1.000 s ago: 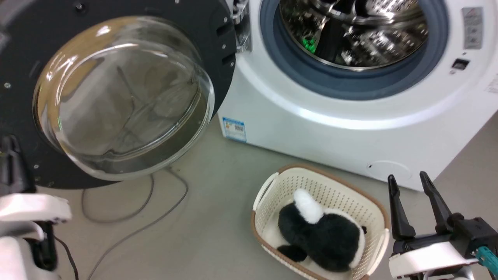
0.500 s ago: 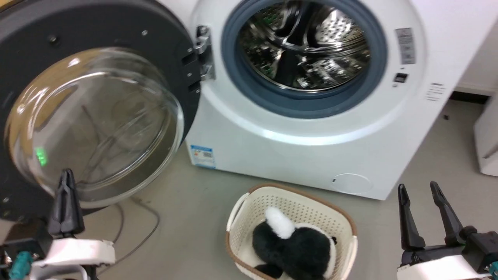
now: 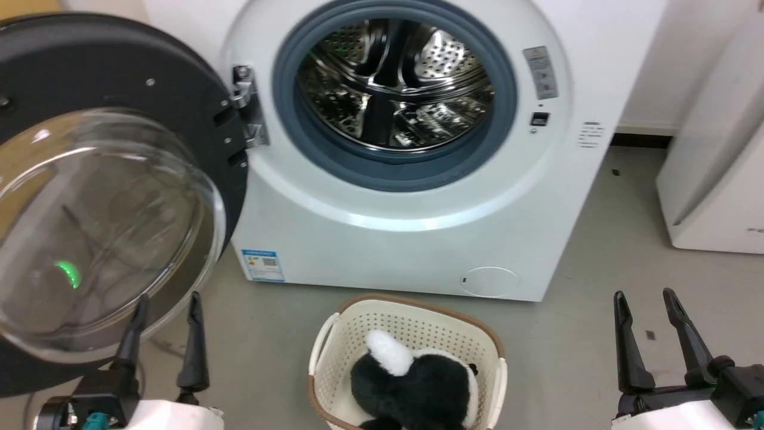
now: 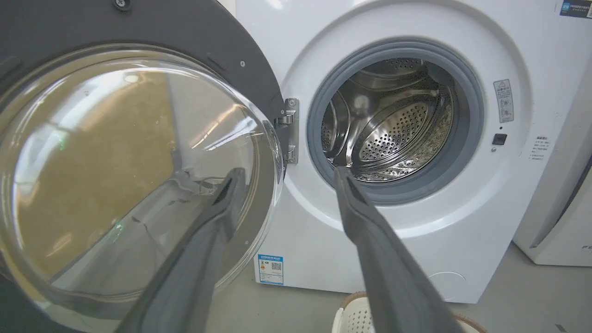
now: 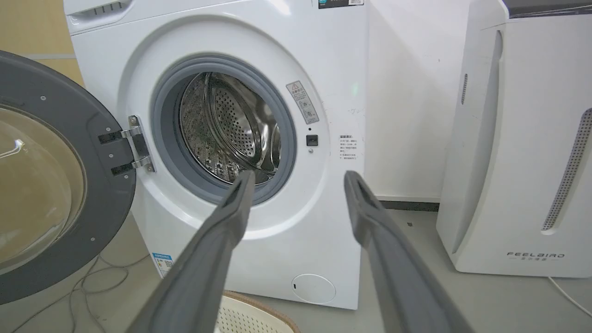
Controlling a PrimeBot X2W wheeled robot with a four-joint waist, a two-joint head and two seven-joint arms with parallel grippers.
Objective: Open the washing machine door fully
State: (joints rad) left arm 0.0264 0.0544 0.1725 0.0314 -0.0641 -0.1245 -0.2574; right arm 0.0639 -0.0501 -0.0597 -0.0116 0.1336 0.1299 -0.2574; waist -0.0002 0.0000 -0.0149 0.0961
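Observation:
The washing machine [image 3: 412,239] [image 4: 416,249] [image 5: 286,60] is a white front-loader with its steel drum exposed. Its round black door [image 3: 119,77] [image 4: 138,27] [image 5: 41,88] with the bulging glass bowl stands swung wide to the left on a metal hinge [image 3: 248,107]. My left gripper [image 3: 168,300] [image 4: 286,174] is open at the lower left, just in front of the door's lower edge, touching nothing. At the lower right my right gripper [image 3: 643,296] [image 5: 299,175] is open too, apart from the machine, with nothing between its fingers.
A cream basket [image 3: 412,316] [image 4: 351,314] [image 5: 240,310] holding a black-and-white plush toy [image 3: 418,382] sits on the floor before the machine. A white slanted appliance [image 3: 716,149] [image 5: 522,138] stands to the right. Grey cables [image 5: 92,282] lie under the door.
The head camera has tilted up and swung right, shifting the whole scene. My left gripper has opened, its two fingers now showing apart. Door and basket stay put.

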